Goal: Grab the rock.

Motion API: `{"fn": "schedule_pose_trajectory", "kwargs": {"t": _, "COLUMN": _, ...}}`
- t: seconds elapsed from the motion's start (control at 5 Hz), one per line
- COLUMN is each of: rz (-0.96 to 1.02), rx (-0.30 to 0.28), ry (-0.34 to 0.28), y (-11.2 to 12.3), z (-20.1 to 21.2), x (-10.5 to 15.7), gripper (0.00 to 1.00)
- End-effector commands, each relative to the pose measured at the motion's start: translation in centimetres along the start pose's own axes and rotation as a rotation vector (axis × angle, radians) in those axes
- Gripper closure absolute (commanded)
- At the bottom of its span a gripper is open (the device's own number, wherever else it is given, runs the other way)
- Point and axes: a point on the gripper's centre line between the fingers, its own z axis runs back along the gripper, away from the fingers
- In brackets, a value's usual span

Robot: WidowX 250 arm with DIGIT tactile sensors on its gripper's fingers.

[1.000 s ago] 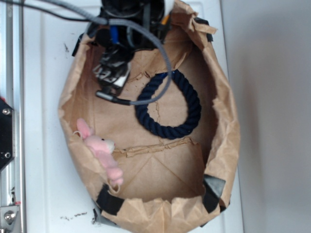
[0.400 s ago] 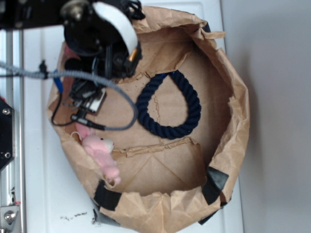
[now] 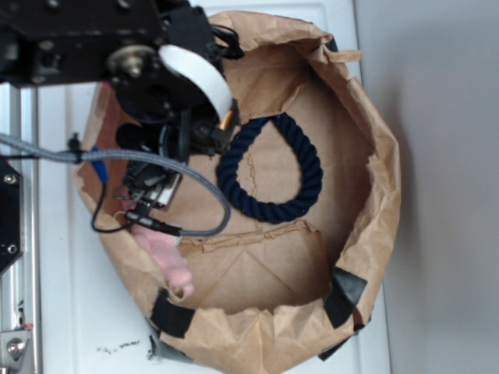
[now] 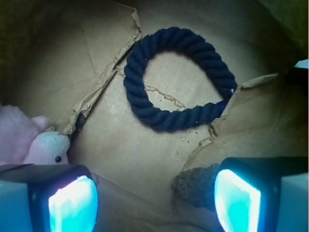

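**Rock just inside the right finger, jaws spread and empty**

The rock [image 4: 195, 186] sits on the brown paper floor of the bag [image 3: 374, 202], low in our wrist view, a rough grey-brown lump touching or nearly touching the inner edge of the right fingertip; we cannot tell which. The gripper [image 4: 154, 200] has its two fingers spread wide apart, one at each bottom corner of the wrist view, with bare paper between them; nothing is clamped. The rock lies in that gap, but hard over to the right side rather than centred.

Beyond the fingers, the dark blue rope ring [image 4: 176, 79] lies flat on the paper, well apart from the rock. The pink plush bunny [image 4: 34, 142] is at the left edge, just above the left finger, its face turned side-on to the camera.

In the exterior view we see the arm [image 3: 156, 70] leaning in over the bag's left rim, covering the gripper and the rock. The rope ring shows beside it, and only the bunny's lower body pokes out beneath the grey cable [image 3: 187, 183].
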Motion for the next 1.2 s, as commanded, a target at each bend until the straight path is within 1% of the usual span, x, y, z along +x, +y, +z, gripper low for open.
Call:
{"fn": "schedule_pose_trajectory", "kwargs": {"t": 0.0, "rz": -0.008, "rx": 0.034, "ry": -0.036, "y": 2.3, "z": -0.1, "x": 1.8, "gripper": 0.0}}
{"fn": "schedule_pose_trajectory", "kwargs": {"t": 0.2, "rz": -0.005, "rx": 0.042, "ry": -0.037, "y": 4.0, "z": -1.0, "x": 1.4, "gripper": 0.0}}
{"fn": "schedule_pose_trajectory", "kwargs": {"t": 0.4, "rz": -0.014, "rx": 0.038, "ry": -0.066, "y": 5.4, "z": -1.2, "x": 1.1, "gripper": 0.0}}
{"fn": "schedule_pose_trajectory", "kwargs": {"t": 0.6, "rz": -0.005, "rx": 0.046, "ry": -0.054, "y": 6.7, "z": -1.6, "x": 1.0, "gripper": 0.0}}
{"fn": "schedule_pose_trajectory", "kwargs": {"t": 0.8, "rz": -0.005, "rx": 0.04, "ry": -0.022, "y": 7.7, "z": -1.7, "x": 0.3, "gripper": 0.0}}
{"fn": "schedule_pose_trajectory", "kwargs": {"t": 1.0, "rz": -0.047, "rx": 0.002, "ry": -0.023, "y": 7.2, "z": -0.8, "x": -1.3, "gripper": 0.0}}
